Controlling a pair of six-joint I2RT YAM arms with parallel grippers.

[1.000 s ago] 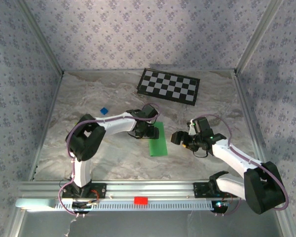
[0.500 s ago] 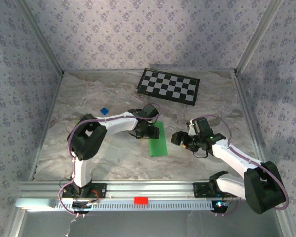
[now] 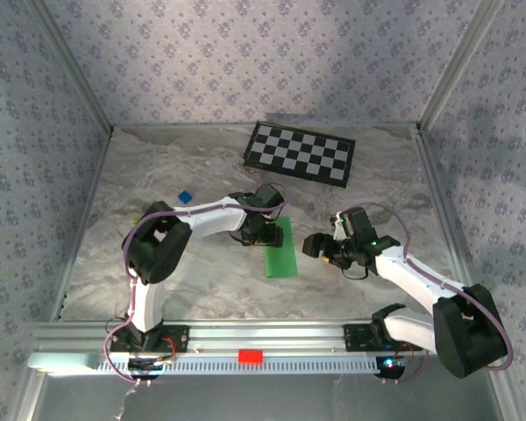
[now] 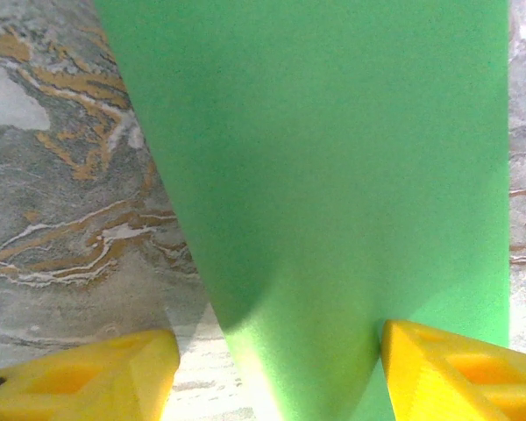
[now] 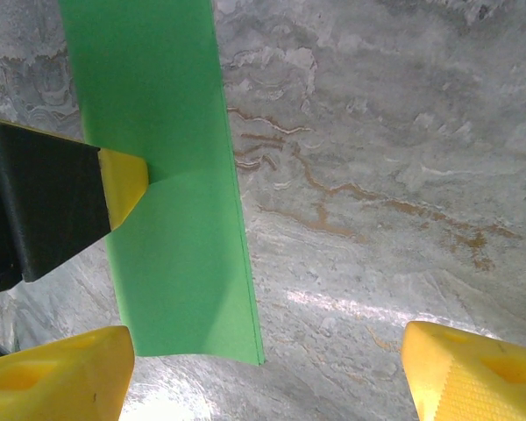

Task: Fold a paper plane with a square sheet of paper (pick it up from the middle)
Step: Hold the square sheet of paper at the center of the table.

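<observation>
The green sheet of paper [image 3: 280, 250] lies flat on the marble table, folded double into a narrow strip with a layered long edge [image 5: 238, 219]. My left gripper [image 3: 261, 230] is low over the strip's far end and stands open. One of its yellow fingertips [image 4: 456, 368] is on the paper [image 4: 333, 175] and the other [image 4: 79, 377] is over bare table. That gripper's tip [image 5: 123, 184] touches the strip [image 5: 167, 105] in the right wrist view. My right gripper [image 3: 320, 247] hovers open just right of the strip, with the strip's near end showing between its fingers [image 5: 473, 368].
A black-and-white checkerboard [image 3: 300, 152] lies at the back of the table. A tiny blue block [image 3: 185, 196] sits just behind the left arm. Patterned walls close in three sides, and a metal rail [image 3: 245, 338] runs along the front.
The left arm's elbow has drifted a little to the right. The paper has not moved.
</observation>
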